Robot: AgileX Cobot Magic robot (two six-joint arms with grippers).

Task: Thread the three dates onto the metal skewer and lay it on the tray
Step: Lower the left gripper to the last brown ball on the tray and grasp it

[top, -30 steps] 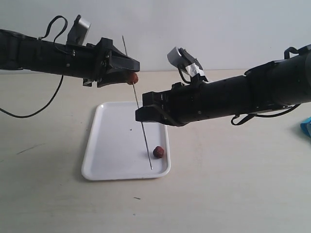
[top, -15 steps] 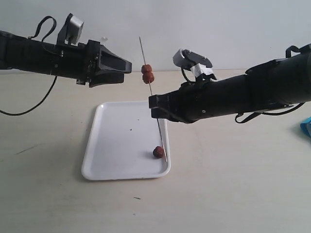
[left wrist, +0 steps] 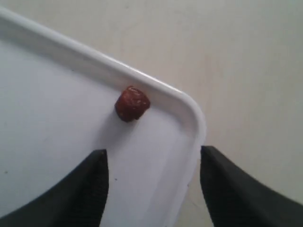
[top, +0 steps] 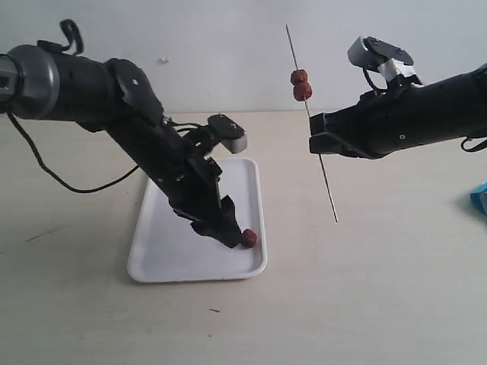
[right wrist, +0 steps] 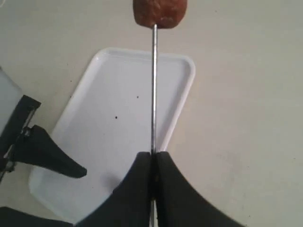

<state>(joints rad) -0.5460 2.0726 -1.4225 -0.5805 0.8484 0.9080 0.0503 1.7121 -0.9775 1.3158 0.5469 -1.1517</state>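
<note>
Two dates (top: 300, 84) sit stacked high on the metal skewer (top: 323, 179), which slants in the air to the right of the tray (top: 163, 247). My right gripper (top: 313, 141) is shut on the skewer's middle; in the right wrist view the skewer (right wrist: 154, 85) runs from the shut jaws (right wrist: 154, 155) up to a date (right wrist: 159, 12). The third date (top: 249, 238) lies loose in the tray's near right corner. My left gripper (top: 230, 240) hangs just over it, open. In the left wrist view that date (left wrist: 132, 103) rests against the tray rim (left wrist: 161, 89), ahead of the open gripper (left wrist: 154, 151).
A black cable (top: 76, 186) trails over the table behind the left arm. Something blue (top: 480, 199) shows at the far right edge. A small dark speck (top: 215, 310) lies on the table in front of the tray.
The left arm has swung down from beside the skewer to the loose date in the tray's corner. The right gripper has carried the skewer with two dates up and to the right, off the tray.
</note>
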